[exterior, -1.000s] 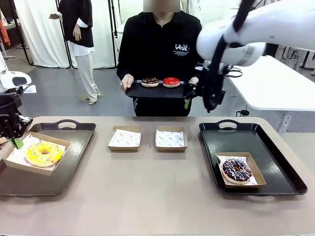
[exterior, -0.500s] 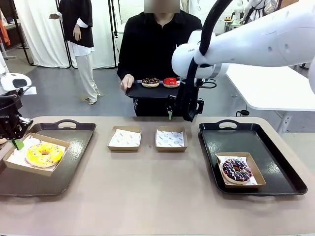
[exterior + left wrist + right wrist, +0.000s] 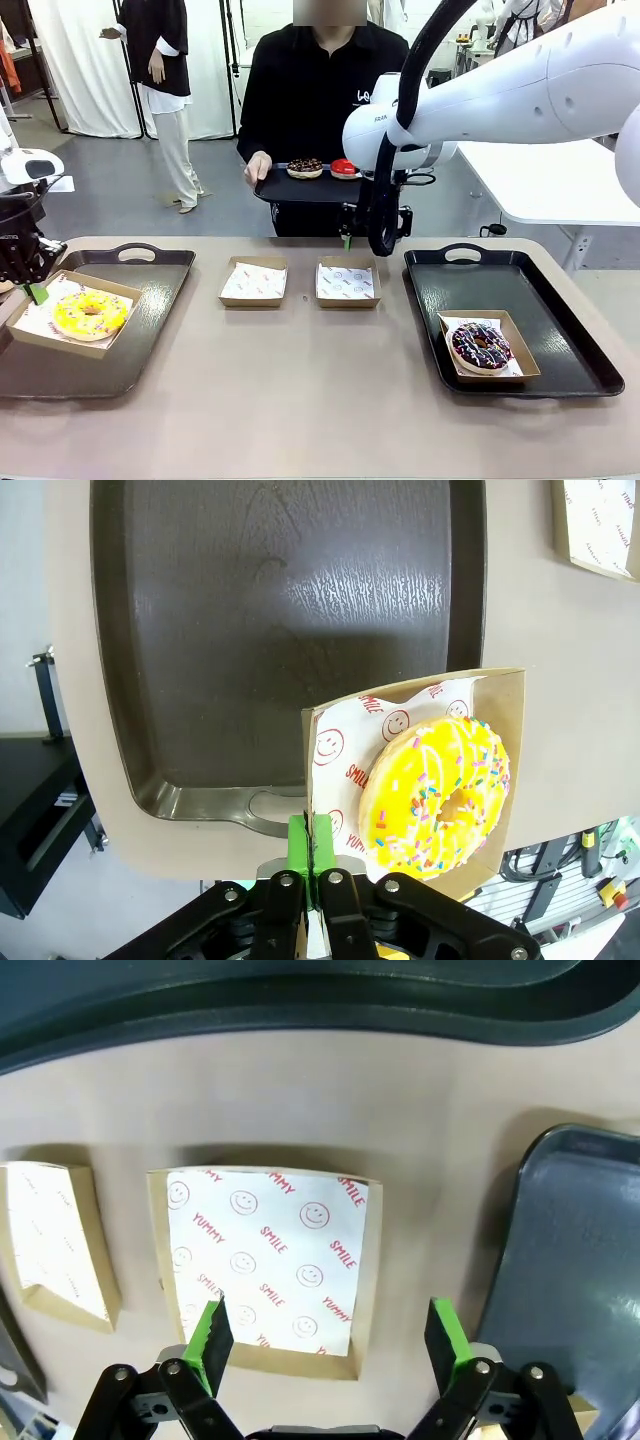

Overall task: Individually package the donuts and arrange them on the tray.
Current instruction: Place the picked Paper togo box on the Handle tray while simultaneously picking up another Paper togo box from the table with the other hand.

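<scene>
On left tray [image 3: 150,310]: yellow donut [image 3: 90,312] in its box [image 3: 50,343].
Left gripper [image 3: 311,842]: pinched tight on that box's edge.
Right gripper [image 3: 328,1335]: jaws wide, holding nothing, above an empty box [image 3: 366,1260] (mid-table).
Right tray [image 3: 560,340]: sprinkled chocolate donut [image 3: 481,346], boxed.
Person's tray [image 3: 300,187]: chocolate donut [image 3: 305,167], red donut [image 3: 343,167].

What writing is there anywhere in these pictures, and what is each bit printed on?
"YUMMY", "SMILE", red, among smiley faces: paper liner in an empty box, right wrist view.
"SMILE": liner under the yellow donut.
White print on the person's shirt: partly hidden, unreadable.
Lettering on the right arm: too small.
</scene>
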Motion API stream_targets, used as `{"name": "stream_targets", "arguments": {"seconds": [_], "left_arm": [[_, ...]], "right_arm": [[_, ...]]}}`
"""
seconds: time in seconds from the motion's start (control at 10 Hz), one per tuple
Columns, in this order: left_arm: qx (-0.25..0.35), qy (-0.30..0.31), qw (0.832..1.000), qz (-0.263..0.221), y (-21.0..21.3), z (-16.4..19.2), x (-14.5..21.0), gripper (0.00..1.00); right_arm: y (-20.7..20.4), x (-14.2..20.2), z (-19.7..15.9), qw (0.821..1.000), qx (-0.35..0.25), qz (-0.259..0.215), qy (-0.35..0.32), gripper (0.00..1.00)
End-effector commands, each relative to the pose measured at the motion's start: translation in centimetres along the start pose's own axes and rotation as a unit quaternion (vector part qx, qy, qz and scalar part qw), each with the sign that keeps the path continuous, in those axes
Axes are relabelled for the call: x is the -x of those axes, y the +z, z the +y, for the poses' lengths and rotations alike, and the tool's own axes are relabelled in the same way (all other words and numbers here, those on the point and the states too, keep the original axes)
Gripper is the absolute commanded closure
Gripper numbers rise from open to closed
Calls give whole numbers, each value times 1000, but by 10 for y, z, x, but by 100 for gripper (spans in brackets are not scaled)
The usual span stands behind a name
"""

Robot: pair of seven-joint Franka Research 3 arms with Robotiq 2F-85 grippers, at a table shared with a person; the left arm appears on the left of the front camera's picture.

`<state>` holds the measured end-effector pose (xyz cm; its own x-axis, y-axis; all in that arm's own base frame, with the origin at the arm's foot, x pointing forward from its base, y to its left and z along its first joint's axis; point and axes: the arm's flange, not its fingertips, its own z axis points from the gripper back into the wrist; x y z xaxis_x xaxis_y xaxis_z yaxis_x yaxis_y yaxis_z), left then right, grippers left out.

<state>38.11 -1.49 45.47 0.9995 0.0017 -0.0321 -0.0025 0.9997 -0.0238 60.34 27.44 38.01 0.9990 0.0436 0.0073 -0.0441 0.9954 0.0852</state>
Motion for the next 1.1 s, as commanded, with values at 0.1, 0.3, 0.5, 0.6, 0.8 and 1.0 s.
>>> {"name": "stream_targets", "arguments": {"seconds": [0.1, 0.3, 0.5, 0.6, 0.8, 1.0], "left_arm": [[0, 2, 1000, 1, 4, -1, 1, 99], [0, 2, 1000, 1, 4, -1, 1, 99], [0, 0, 1000, 0, 0, 0, 0, 99], [-7, -2, 1000, -8, -5, -2, 0, 99], [-4, 21, 1000, -14, -15, 0, -2, 99], [0, 33, 999, -18, -22, 4, -5, 99]], "right_arm": [[-2, -4, 1, 1000, -5, 12, -5, 0], [-2, -4, 1, 1000, -5, 12, -5, 0], [-10, 3, 0, 999, 22, -11, -22, 0], [-17, 6, 1, 998, 35, -22, -44, 0], [-25, 14, 0, 998, 32, -40, -36, 0], [-35, 22, -1, 998, 33, -39, -36, 0]]}}
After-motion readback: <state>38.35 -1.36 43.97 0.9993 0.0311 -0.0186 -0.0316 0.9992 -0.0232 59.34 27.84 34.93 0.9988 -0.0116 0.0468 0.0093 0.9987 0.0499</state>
